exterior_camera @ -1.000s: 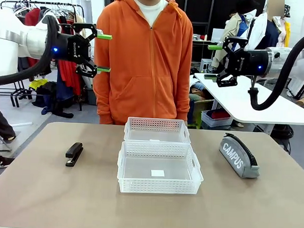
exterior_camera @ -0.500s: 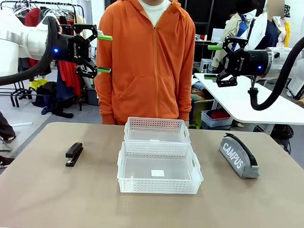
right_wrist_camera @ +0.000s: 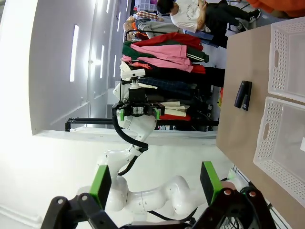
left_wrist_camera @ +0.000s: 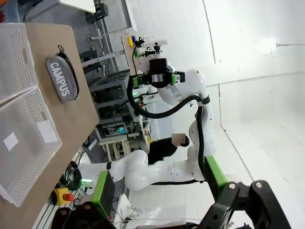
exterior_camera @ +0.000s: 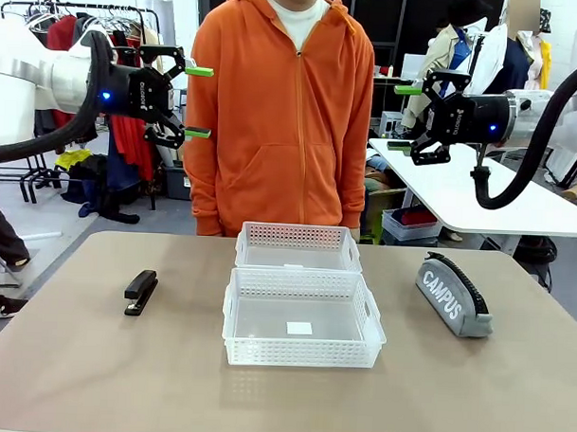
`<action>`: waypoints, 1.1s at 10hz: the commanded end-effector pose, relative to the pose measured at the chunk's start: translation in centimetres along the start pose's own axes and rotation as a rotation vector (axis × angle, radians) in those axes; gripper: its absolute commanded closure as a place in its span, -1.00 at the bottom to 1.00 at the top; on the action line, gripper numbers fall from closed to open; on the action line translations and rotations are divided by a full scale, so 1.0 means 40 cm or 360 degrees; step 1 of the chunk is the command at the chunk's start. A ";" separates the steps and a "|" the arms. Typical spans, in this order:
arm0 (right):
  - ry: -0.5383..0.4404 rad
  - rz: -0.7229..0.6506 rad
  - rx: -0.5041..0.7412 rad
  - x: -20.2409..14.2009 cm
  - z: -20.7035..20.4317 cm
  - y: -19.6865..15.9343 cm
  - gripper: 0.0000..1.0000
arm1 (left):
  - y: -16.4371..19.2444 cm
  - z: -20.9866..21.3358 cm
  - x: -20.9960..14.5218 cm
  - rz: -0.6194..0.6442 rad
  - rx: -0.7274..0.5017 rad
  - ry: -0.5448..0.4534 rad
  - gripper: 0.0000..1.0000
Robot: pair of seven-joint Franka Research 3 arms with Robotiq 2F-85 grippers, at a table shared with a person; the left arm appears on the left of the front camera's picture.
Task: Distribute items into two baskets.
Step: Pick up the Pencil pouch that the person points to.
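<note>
At the middle of the counter [exterior_camera: 65, 379]: near basket [exterior_camera: 303, 354], far basket [exterior_camera: 298, 237] directly behind it, touching. Left of the near basket, well apart: stapler [exterior_camera: 141, 291]. Right of both baskets, toward the counter's right edge: pouch [exterior_camera: 453, 296]. Behind the far edge: a person [exterior_camera: 283, 112]. High above the counter, flanking the person: left end effector [exterior_camera: 198, 101] and right end effector [exterior_camera: 403, 117].

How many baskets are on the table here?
2. The near basket stands mid-table. The far basket sits right behind it, toward the person, with their rims close or touching. None seems hidden.
</note>
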State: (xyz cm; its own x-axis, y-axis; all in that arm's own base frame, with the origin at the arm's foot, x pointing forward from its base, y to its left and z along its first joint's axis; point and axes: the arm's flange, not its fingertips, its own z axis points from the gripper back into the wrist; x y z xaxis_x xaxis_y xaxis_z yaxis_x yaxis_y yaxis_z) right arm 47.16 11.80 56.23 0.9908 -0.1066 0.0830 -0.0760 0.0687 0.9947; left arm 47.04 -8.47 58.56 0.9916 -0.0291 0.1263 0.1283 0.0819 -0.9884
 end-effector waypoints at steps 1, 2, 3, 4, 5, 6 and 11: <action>-0.0001 0.0002 0.0002 0.000 0.001 0.003 -1.00 | -0.005 0.003 0.000 -0.0006 -0.0001 -0.0004 -1.00; -0.0001 0.0002 0.0002 0.000 0.001 0.003 -1.00 | -0.005 0.003 0.000 -0.0006 -0.0001 -0.0004 -1.00; -0.0001 0.0002 0.0002 0.000 0.001 0.003 -1.00 | -0.005 0.003 0.000 -0.0006 -0.0001 -0.0004 -1.00; -0.0001 0.0002 0.0002 0.000 0.001 0.003 -1.00 | -0.005 0.003 0.000 -0.0006 -0.0001 -0.0004 -1.00; -0.0001 0.0002 0.0002 0.000 0.001 0.003 -1.00 | -0.005 0.003 0.000 -0.0006 -0.0001 -0.0004 -1.00; -0.0001 0.0002 0.0002 0.000 0.001 0.003 -1.00 | -0.005 0.003 0.000 -0.0006 -0.0001 -0.0004 -1.00; -0.0001 0.0002 0.0002 0.000 0.001 0.003 -1.00 | -0.005 0.003 0.000 -0.0006 -0.0001 -0.0004 -1.00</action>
State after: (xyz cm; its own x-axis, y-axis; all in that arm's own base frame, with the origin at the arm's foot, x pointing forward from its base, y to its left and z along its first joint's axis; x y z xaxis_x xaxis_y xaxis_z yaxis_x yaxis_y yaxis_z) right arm 47.16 11.79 56.22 0.9908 -0.1068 0.0830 -0.0759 0.0687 0.9947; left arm 47.04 -8.47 58.56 0.9916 -0.0291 0.1263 0.1283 0.0819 -0.9883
